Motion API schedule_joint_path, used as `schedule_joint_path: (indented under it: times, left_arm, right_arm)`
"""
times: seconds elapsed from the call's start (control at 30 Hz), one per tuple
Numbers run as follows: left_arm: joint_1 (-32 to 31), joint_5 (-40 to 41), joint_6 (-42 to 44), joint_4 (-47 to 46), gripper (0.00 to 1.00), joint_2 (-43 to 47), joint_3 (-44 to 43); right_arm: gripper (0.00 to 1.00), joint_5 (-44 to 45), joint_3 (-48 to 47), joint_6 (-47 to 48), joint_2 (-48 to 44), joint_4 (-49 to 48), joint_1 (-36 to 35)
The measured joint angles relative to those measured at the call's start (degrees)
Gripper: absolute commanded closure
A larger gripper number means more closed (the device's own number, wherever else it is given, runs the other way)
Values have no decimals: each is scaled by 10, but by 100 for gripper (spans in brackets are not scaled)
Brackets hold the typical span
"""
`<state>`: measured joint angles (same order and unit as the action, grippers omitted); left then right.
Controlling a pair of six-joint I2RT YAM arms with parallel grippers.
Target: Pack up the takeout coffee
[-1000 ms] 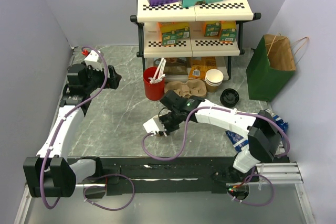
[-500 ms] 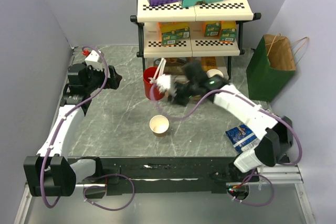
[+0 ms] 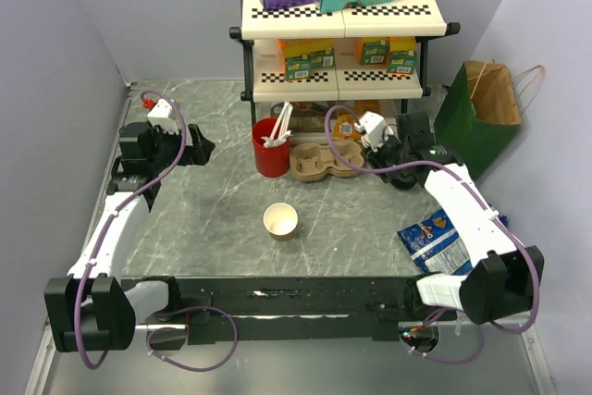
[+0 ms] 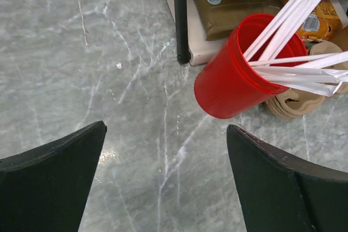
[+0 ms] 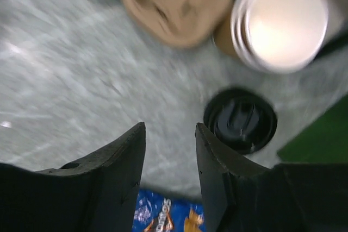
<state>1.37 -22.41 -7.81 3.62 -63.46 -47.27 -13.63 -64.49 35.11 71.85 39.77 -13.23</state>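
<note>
Top external view had the right arm [image 3: 462, 199] far from where it had been a second earlier. Then it was bent low over the middle of the table [image 3: 208, 219]. Now the coffee cup [image 3: 280, 220] stood there alone, upright, open-mouthed and lidless, a little nearer the front edge than the red cup [image 3: 270, 149] of stirrers.

The arm had swung to the back right, and the right gripper [image 5: 169, 158] hung over the black lid [image 5: 240, 120]. That lid lay flat on the table just beside the stack of pale cups [image 5: 280, 23] and near the green bag [image 3: 474, 122]. Seen from the wrist, the jaws stood parted with nothing between them (that picture was blurred, so I took the arm to be on the move). The lid sat just ahead of the tips, not between them.

The left gripper [image 4: 166, 183] hung spread wide and empty by the left edge, facing the red cup.

As I read it, the cup had been set down and let go, and the lid was next. The coffee was in two pieces well apart, and nothing had reached the bag yet.
</note>
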Motion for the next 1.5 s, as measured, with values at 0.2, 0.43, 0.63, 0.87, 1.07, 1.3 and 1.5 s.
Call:
schedule_joint_path:
  times: [0.2, 0.43, 0.63, 0.87, 1.07, 1.3, 1.5]
  left_arm:
    - [0, -5, -13, -4, 1, -17, 0]
    - [0, -4, -11, -4, 1, -21, -9]
    - [0, -3, -8, -3, 1, -21, -24]
    - [3, -3, -4, -4, 1, -27, -34]
    - [7, -3, -4, -4, 1, -36, -35]
    - [7, -3, -5, -4, 1, -37, -36]
    - [7, -3, -5, -4, 1, -37, -37]
  right_arm:
    - [51, 45, 54, -7, 58, -11, 65]
    - [49, 70, 61, 8, 110, -47, 83]
    - [49, 90, 59, 20, 158, -72, 83]
    - [51, 113, 57, 29, 175, -93, 83]
    - [54, 123, 57, 38, 179, -111, 83]
    - [59, 132, 57, 50, 192, -123, 83]
    - [64, 143, 57, 59, 192, -137, 83]
